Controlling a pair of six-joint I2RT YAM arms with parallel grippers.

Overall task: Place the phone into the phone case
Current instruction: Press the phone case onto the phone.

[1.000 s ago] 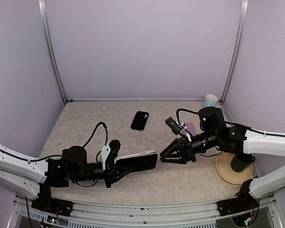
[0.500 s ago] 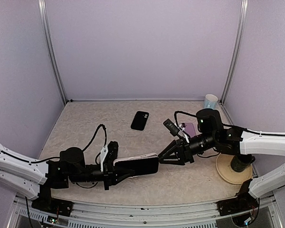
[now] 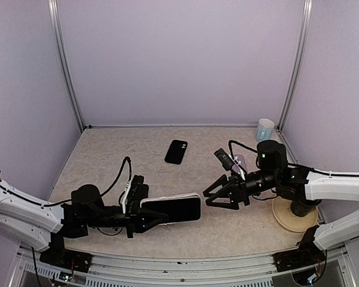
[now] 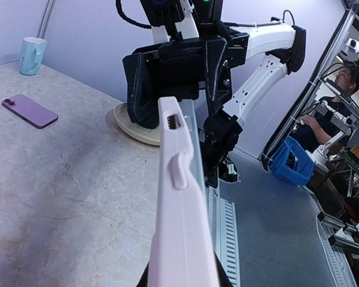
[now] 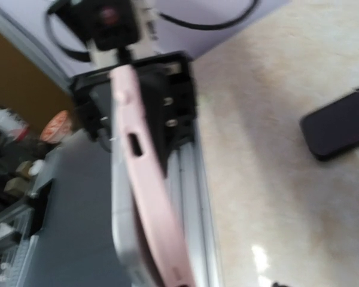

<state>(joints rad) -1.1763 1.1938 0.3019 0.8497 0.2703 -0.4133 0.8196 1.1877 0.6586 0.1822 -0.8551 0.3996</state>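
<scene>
The pale pink phone case [image 3: 170, 209], with a port cut-out and a side button on its rim, is held on edge above the near worktop, dark face to the front. 1 black phone [image 3: 176, 151] lies flat at far centre. 1 purple phone [image 4: 29, 110] lies back-up at right.

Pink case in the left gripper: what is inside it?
A dark flat panel, likely a phone's screen, fills the pink case in the top view. The left gripper covers its held end, and both wrist views show only its edge.

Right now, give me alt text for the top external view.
The left end effector holds a pink case by one end, and the open right end effector faces its free end. A black phone lies farther back.
</scene>
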